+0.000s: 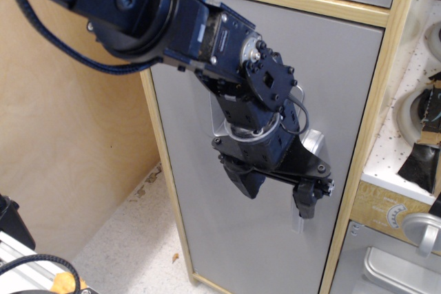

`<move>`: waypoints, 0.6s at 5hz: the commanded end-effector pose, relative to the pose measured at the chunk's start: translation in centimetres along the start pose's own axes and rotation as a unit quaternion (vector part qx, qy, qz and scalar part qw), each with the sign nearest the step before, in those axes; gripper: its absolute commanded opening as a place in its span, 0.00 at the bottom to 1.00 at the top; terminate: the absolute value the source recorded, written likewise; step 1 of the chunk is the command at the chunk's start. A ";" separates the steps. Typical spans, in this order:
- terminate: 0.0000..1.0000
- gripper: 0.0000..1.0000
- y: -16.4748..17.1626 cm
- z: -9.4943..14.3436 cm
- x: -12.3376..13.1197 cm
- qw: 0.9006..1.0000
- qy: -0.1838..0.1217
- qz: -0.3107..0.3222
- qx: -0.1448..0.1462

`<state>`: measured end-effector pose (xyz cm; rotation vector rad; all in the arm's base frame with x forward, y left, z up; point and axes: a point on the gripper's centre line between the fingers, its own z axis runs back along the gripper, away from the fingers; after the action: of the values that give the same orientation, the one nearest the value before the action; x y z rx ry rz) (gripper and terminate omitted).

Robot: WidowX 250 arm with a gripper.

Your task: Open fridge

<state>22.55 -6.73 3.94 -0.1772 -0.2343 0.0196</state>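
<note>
The tall fridge (262, 170), a toy cabinet with a flat grey door set in a light wood frame, fills the middle of the view from top to bottom, its door lying flush and closed within the frame. To its left stands a plain plywood wall (69, 135) above a pale speckled floor (131, 239). To its right runs a white pegboard panel (403, 135) with round grey rings, and below that a small silver oven door (393, 266) with a round silver knob (422, 228). The dark blue and black robot arm (158, 12) enters from the upper left corner, trailing a black braided cable (62, 46), and bends down and to the right across the door face, its wrist section turned so that the black gripper (305, 201) points downward against the right half of the door. A silver bar handle (311, 144) shows only in part behind the wrist, and a pale strip of it shows just below the fingertips. One black finger (305, 197) sits on or just in front of that handle; the other is visible to its left, so the jaws stand wide apart and are not closed on the bar. At the lower left corner lie a black cable (34, 266) and a small orange part (65, 284).
</note>
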 end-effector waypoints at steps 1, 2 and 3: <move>0.00 1.00 0.0 0.0 0.0 1.000 0.000 0.000 0.000; 0.00 1.00 -1.1 -0.6 1.8 1.000 -0.017 -0.015 0.003; 0.00 1.00 -1.5 -1.4 3.7 1.000 -0.016 -0.013 0.007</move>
<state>26.04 -8.06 2.91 -0.1473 -0.2397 0.0032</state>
